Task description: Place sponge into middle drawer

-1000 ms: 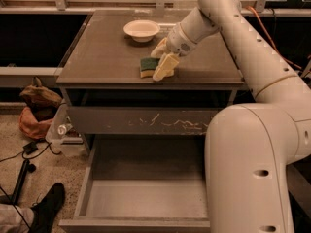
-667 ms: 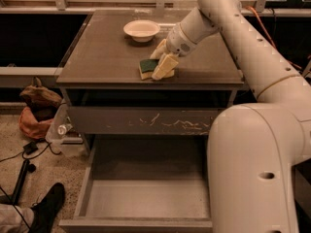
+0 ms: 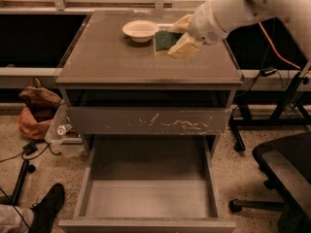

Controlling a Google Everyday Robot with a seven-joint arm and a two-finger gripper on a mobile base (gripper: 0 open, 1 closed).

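The gripper [image 3: 177,37], at the end of the white arm [image 3: 252,4] that comes in from the upper right, sits over the back right part of the cabinet top [image 3: 112,62], in the upper middle of the frame. Its two pale fingers [image 3: 183,47] are closed on the right end of the sponge [image 3: 164,39], one on the far side and one on the near side. The sponge's green face is up. Whether the sponge rests on the top or hangs just clear of it cannot be told.

At the far left a brown bag [image 3: 36,103] lies on the speckled floor, and a black shoe [image 3: 48,208] shows in the bottom left corner. On the cabinet top a white bowl [image 3: 141,30] stands just left of the sponge. Below the top is a grey front [image 3: 146,121] with pale scratches. Under that the drawer [image 3: 146,200] is pulled out toward the bottom edge, well below the sponge. At the lower right stands a black chair [image 3: 286,174], with an orange cable [image 3: 274,40] above it.
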